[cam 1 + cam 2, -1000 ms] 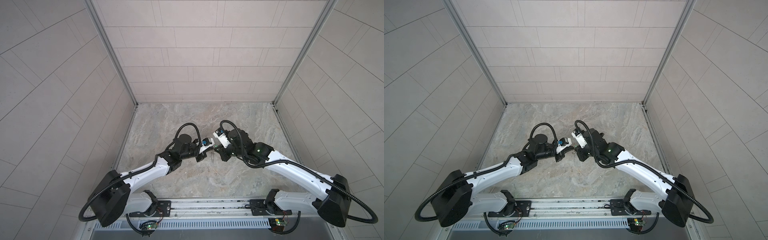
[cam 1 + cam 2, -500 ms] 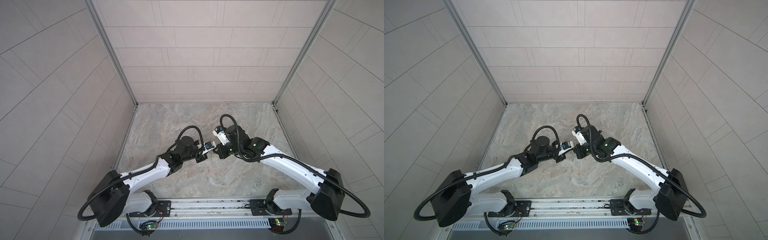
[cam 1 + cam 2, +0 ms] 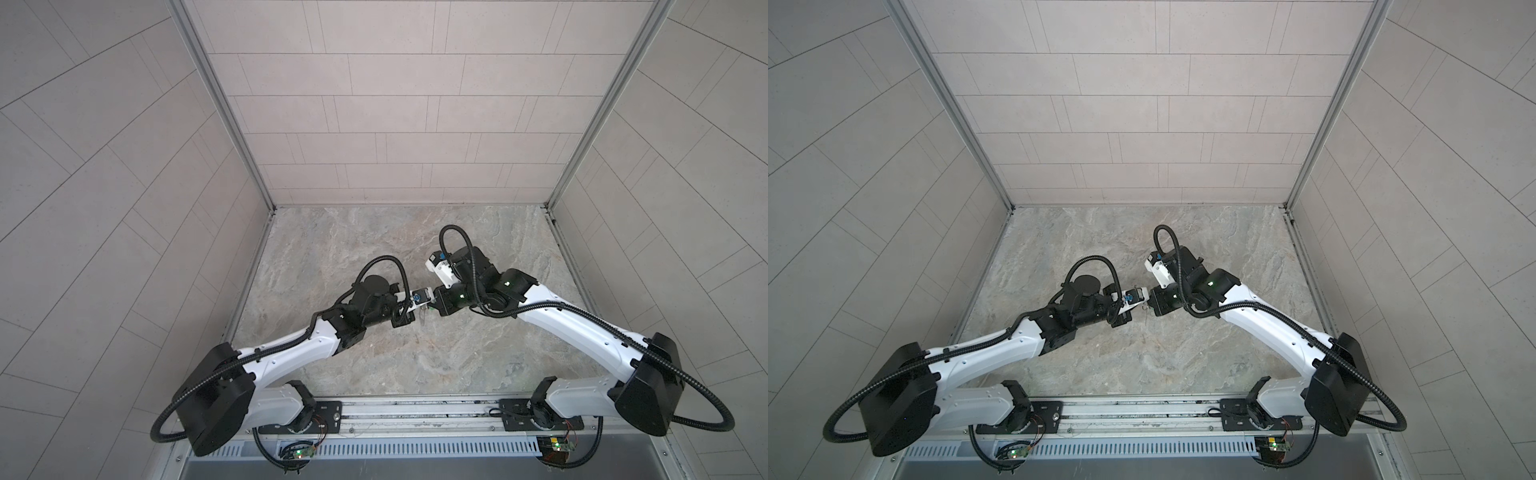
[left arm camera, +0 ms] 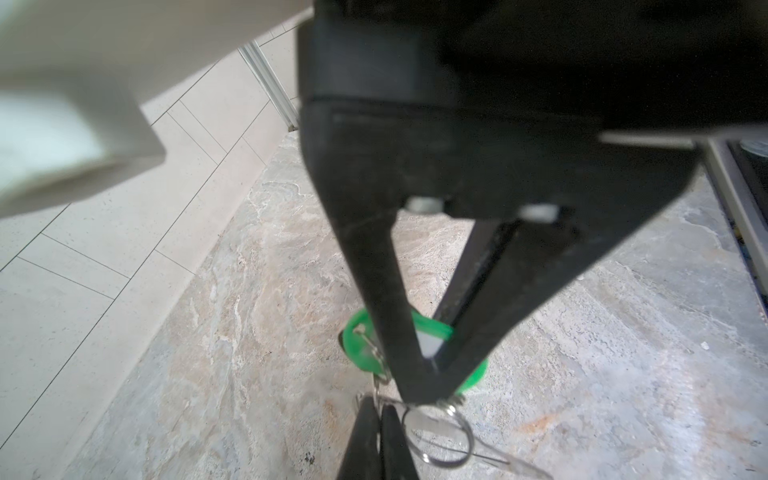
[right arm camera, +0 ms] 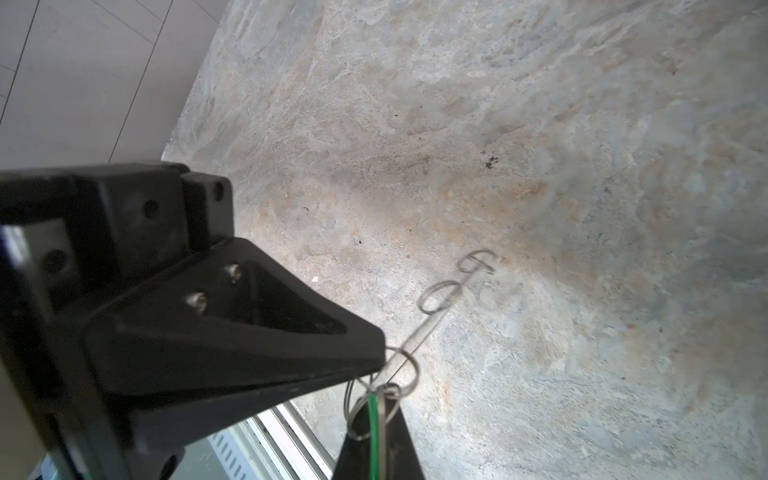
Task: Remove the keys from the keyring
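Bimanual cell, both arms reaching inward so that the two claws meet tip to tip above the middle of the stone-patterned bench (image 3: 374, 249) in both top views. Left claw (image 4: 379, 419): jaws pressed fully together, pinching a thin silver wire of the keyring (image 4: 466, 432) at the fingertips. Right claw (image 4: 422, 390): jaws likewise closed, clamped on the flat green key (image 4: 359, 351) tag, which sticks out on both sides of the dark fingers. In the right wrist view the same tag appears edge-on as a narrow green strip (image 5: 376, 432) between that claw's fingers, with the tip of the left claw (image 5: 380, 359) just beside it and silver wire loops (image 5: 417, 371) bunched between the two tips. Tag and keyring sit together at the point where the claws meet. Faint grey metal loops hang from the keyring below the claws, above the bench. Pale tiled walls (image 3: 395, 104) enclose the bench on three sides
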`<state>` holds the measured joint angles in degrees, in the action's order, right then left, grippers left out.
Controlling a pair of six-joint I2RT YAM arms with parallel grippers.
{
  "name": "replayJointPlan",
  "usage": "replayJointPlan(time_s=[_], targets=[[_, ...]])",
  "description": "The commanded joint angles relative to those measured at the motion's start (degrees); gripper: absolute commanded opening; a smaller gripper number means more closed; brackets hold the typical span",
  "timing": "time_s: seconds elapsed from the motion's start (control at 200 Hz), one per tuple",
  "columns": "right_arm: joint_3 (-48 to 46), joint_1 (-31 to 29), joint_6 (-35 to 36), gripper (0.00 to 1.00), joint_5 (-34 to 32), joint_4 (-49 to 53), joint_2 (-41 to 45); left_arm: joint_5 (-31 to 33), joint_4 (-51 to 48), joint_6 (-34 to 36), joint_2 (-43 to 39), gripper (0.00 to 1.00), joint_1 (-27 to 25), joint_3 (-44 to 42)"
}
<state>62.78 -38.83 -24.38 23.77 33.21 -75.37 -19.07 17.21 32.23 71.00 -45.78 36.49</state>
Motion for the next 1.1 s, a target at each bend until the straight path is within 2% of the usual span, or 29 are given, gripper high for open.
replayJointPlan(time_s=[0.0, 0.41, 0.766, 1.011, 1.096], targets=[[-0.8, 1.7, 0.5, 0.0, -1.1, 1.8, 2.9, -1.6, -1.3, 1.5, -1.6, 0.0, -0.3, -1.0], [-3.1, 4.6, 2.7, 0.0, 1.0, 3.4, 3.6, -5.6, -2.1, -0.1, -1.2, 0.0, 0.1, -0.1], [-4.1, 4.8, 3.3, 0.0, 2.6, 1.7, 3.3, -7.3, -1.7, -1.7, 0.1, 0.0, 0.5, 0.6], [-4.6, 4.9, 6.3, 0.0, 4.0, 1.9, 2.4, -9.4, -1.2, -6.3, 0.9, 0.0, 3.3, 0.8], [-4.6, 4.8, 6.8, 0.0, 4.5, 1.9, 1.7, -12.0, -1.4, -7.7, 1.7, 0.09, 4.7, 1.2]])
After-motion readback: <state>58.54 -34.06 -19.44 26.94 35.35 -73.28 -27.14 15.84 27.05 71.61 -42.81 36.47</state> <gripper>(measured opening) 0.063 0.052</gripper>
